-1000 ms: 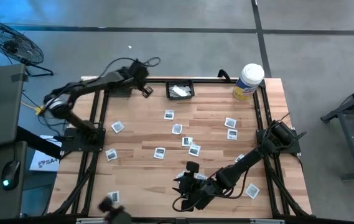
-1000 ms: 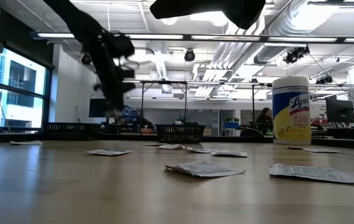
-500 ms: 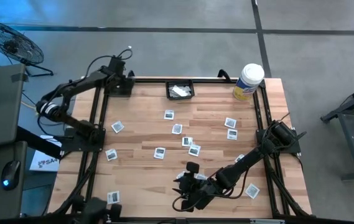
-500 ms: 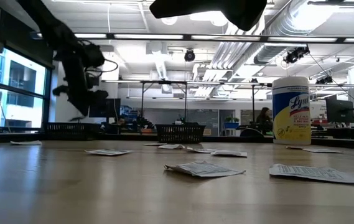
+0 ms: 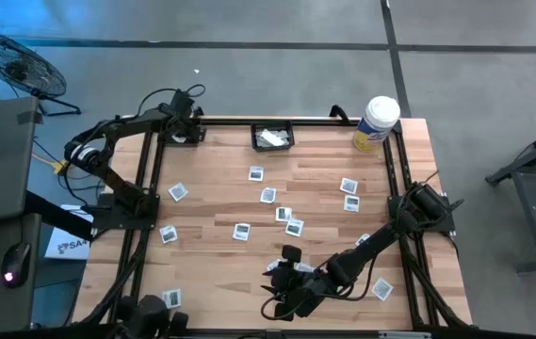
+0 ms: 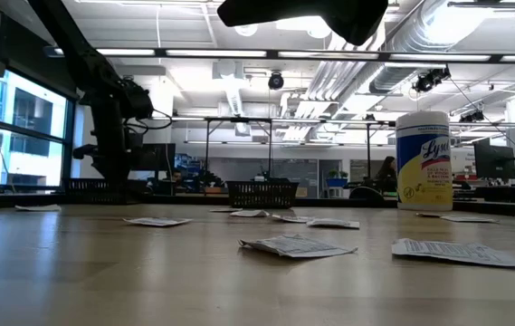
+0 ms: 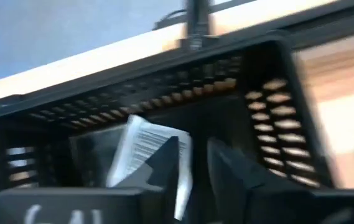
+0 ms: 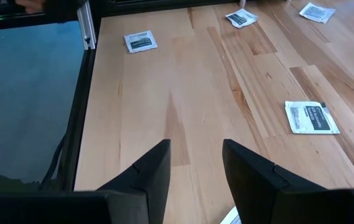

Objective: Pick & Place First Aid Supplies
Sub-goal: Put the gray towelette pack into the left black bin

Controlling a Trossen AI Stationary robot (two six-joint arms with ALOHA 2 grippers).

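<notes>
My left gripper points down into a black slotted basket at the table's far left corner. Its fingers stand a little apart. A white printed packet is inside the basket, right by one finger. Many more first aid packets lie flat, scattered over the wooden table. My right gripper hovers open over the table's near part, with nothing between its fingers. A packet lies ahead of it. My left gripper: the white packet's edge shows in the narrow gap beside one finger, inside the basket. Blur and the finger itself hide the place of contact, so I cannot tell whether the finger touches the packet.
A second black basket with white packets stands at the middle of the far edge. A white tub with a yellow label stands at the far right corner. Black rails run along the table's sides.
My left gripper has swung along the far edge from beside the middle basket toward the table's left edge. It has come down over the far left corner basket and rolled a little. My right arm has kept still.
</notes>
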